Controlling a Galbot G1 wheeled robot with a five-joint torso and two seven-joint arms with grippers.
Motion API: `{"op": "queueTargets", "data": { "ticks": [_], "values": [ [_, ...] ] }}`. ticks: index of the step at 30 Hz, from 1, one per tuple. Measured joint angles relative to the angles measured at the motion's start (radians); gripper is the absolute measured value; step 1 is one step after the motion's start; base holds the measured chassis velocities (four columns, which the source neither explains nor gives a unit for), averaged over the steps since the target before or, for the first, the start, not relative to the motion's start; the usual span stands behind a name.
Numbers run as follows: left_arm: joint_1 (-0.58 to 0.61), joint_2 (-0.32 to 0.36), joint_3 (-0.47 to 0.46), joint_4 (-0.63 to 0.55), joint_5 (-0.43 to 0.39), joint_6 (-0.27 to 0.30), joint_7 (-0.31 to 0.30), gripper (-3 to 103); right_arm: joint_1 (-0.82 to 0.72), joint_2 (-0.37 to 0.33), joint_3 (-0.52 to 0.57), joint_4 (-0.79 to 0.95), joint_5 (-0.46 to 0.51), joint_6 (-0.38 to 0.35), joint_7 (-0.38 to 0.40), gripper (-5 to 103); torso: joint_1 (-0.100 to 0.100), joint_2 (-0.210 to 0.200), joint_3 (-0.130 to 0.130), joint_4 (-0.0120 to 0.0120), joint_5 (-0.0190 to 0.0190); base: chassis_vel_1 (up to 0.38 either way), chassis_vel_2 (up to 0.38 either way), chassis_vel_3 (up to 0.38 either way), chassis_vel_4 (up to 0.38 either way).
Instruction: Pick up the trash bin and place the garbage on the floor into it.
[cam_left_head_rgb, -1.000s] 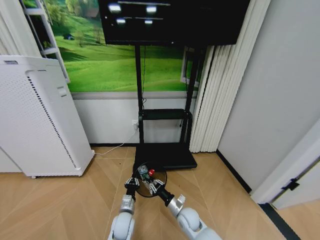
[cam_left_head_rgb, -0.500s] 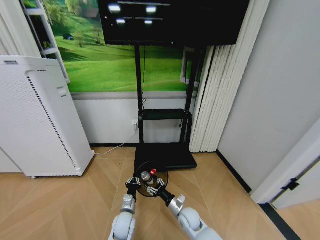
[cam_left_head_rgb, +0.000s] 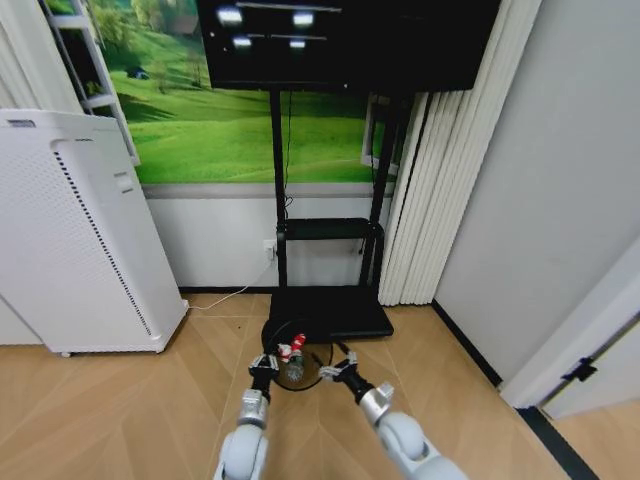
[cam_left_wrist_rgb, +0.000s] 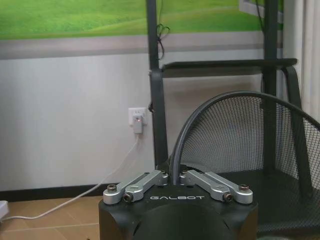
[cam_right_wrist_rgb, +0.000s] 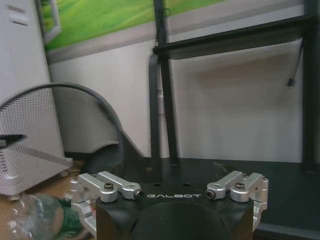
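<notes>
**Mia:** Head view first. Where is the trash bin (cam_left_head_rgb: 290, 352)?

**Ben:** It is low down in front of the robot, by the black base of the TV stand (cam_left_head_rgb: 330, 312). The left gripper (cam_left_head_rgb: 264, 365) is pinched tight on its rim. You can see that well in the left wrist view, where the rim (cam_left_wrist_rgb: 210, 107) goes right between the closed fingers.

**Mia:** Is any garbage in it?

**Ben:** Yes, I think so. A red-and-white wrapper (cam_left_head_rgb: 291, 351) and a clear bottle (cam_left_head_rgb: 294, 371) sit inside the ring of the bin. The right wrist view shows the bottle (cam_right_wrist_rgb: 37, 220) too, just beside the mesh.

**Mia:** What about the right gripper (cam_left_head_rgb: 342, 366)?

**Ben:** It is just to the right of the bin, with its fingers spread wide and nothing in them.

**Mia:** So is the job nearly done?

**Ben:** It looks like it. The bin is held and at least two bits are in. I cannot make out a third bit, so I can't tell if one is left.
</notes>
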Motion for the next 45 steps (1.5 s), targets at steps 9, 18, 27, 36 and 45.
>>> {"op": "queueTargets", "data": {
  "ticks": [9, 18, 27, 36, 45],
  "values": [
    [0.064, 0.048, -0.067, -0.126, -0.04, -0.003, -0.002, 3, -0.055, 0.012, 0.199, -0.107, -0.044, 0.014, 0.08, 100, 0.0, 0.0, 0.0, -0.0002, 0.0017, 0.0, 0.0, 0.0, 0.0],
    [0.161, 0.093, -0.109, -0.275, -0.063, 0.015, 0.0, 3, -0.127, 0.032, 0.301, -0.081, -0.077, 0.0, 0.126, 100, 0.0, 0.0, 0.0, -0.0002, 0.002, 0.0, 0.0, 0.0, 0.0],
    [0.222, 0.173, -0.183, -0.349, -0.093, 0.015, 0.01, 3, -0.214, 0.038, 0.359, -0.007, -0.078, -0.018, 0.129, 100, 0.0, 0.0, 0.0, -0.0005, 0.002, 0.0, 0.0, 0.0, 0.0],
    [0.222, 0.277, -0.309, -0.346, -0.159, 0.019, 0.017, 3, -0.235, 0.103, 0.369, -0.007, -0.099, -0.02, 0.145, 100, 0.0, 0.0, 0.0, -0.0003, 0.0019, 0.0, 0.0, 0.0, 0.0],
    [0.222, 0.309, -0.377, -0.343, -0.198, 0.024, 0.018, 3, -0.207, 0.121, 0.378, -0.014, -0.07, -0.023, 0.183, 100, 0.0, 0.0, 0.0, -0.0003, 0.0021, 0.0, 0.0, 0.0, 0.0]
  ]
}}
